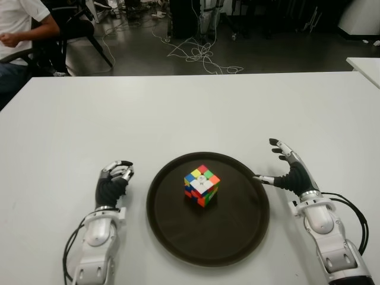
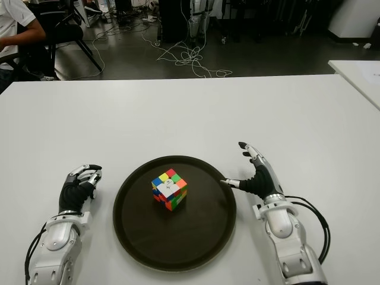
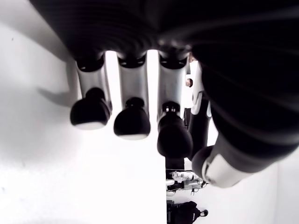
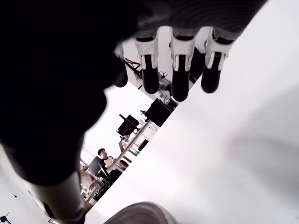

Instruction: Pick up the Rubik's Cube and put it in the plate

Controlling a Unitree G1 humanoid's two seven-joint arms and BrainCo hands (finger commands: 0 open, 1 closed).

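Your Rubik's Cube (image 1: 201,185) already sits in the plate (image 1: 178,237); the spread, empty right hand (image 1: 289,169) could nudge its rim; left hand (image 1: 113,183) curled, empty.

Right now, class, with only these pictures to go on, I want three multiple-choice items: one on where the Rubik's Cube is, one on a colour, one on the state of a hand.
1. Where is the Rubik's Cube?
A. on the white table left of the plate
B. in the plate
C. in the right hand

2. What colour is the plate?
A. dark brown
B. white
C. red

3. How is the right hand?
A. closed on the cube
B. fist on the plate
C. fingers spread, holding nothing

Answers:
1 B: the cube stands near the plate's middle.
2 A: its rim and floor are dark brown against the white table.
3 C: it shows beside the plate's right rim with fingers extended; the left hand shows curled beside the left rim.
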